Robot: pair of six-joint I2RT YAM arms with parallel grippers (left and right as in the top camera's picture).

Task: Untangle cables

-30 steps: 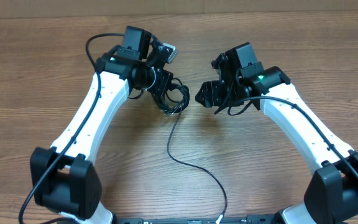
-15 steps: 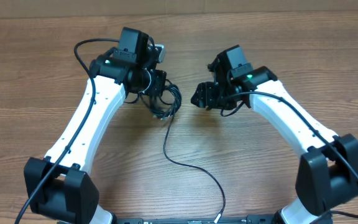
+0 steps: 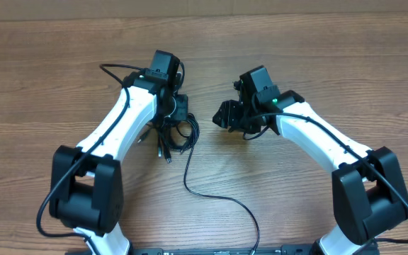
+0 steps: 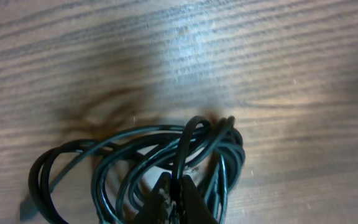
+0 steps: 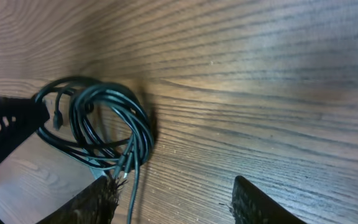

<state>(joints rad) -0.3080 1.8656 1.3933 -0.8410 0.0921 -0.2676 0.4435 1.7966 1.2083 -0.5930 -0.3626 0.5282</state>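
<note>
Between the tips of left gripper [image 4: 178,194], pinched tight: one strand of the cables [image 4: 160,152], coil bunched just ahead. Jaws of right gripper [image 5: 173,198] apart, empty. Coil sits ahead-left of them, near, so right arm likely grabs next.

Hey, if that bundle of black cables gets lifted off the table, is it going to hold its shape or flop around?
Probably floppy: the cables are thin cords in loose, uneven loops, so they would likely sag and shift. Likely light too, being so slim. One long strand trails across the table and may drag behind.
</note>
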